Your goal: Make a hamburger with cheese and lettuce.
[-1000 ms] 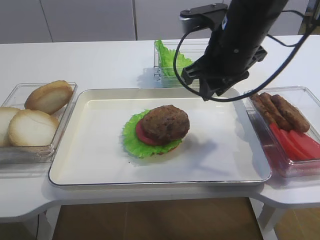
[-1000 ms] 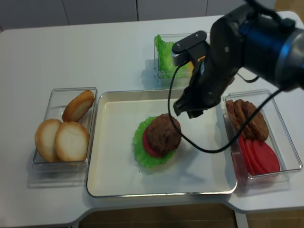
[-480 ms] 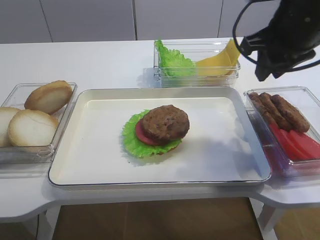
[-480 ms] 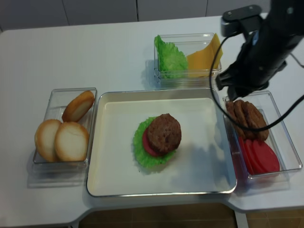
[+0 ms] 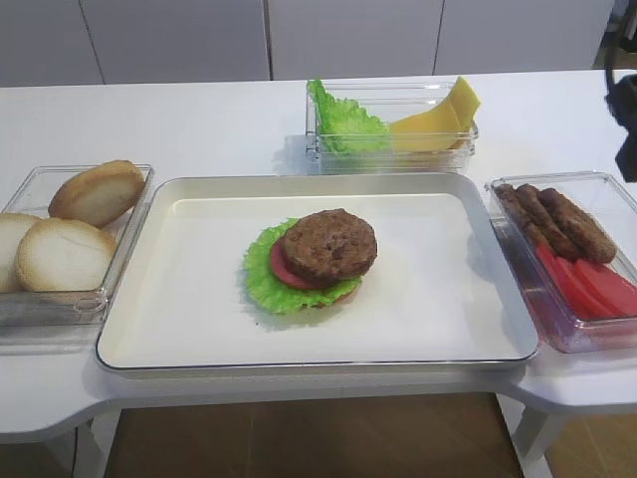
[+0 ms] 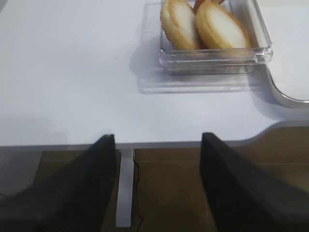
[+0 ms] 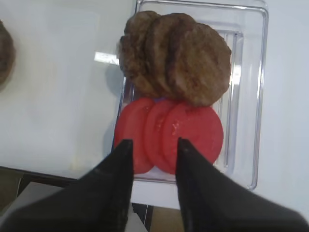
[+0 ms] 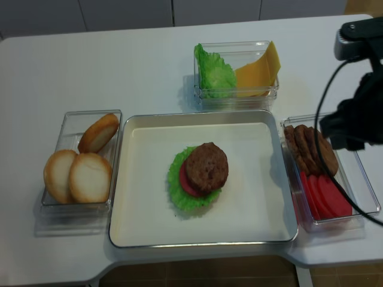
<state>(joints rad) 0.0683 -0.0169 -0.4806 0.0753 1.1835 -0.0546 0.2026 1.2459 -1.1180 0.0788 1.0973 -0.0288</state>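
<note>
The hamburger (image 5: 317, 257) sits in the middle of the white tray (image 5: 189, 299): a brown patty on a red slice, a frilly green leaf and a pale bun base. It also shows in the realsense view (image 8: 202, 172). The cheese (image 5: 436, 118), yellow slices with a pointed corner, leans in the clear box at the back (image 8: 258, 69), beside lettuce (image 5: 343, 121). My right gripper (image 7: 153, 145) is open and empty, above the box of patties (image 7: 178, 55) and tomato slices (image 7: 174, 135). My left gripper (image 6: 157, 137) is open and empty over the table's front edge, left of the tray.
A clear box of bun halves (image 5: 70, 234) stands left of the tray and shows in the left wrist view (image 6: 212, 24). The patty and tomato box (image 8: 323, 173) stands right of the tray. My right arm (image 8: 359, 113) hangs over that box.
My right arm has swung from above the tray's back right corner to the right, over the patty box. The cheese box has come into view. The hamburger has not moved.
</note>
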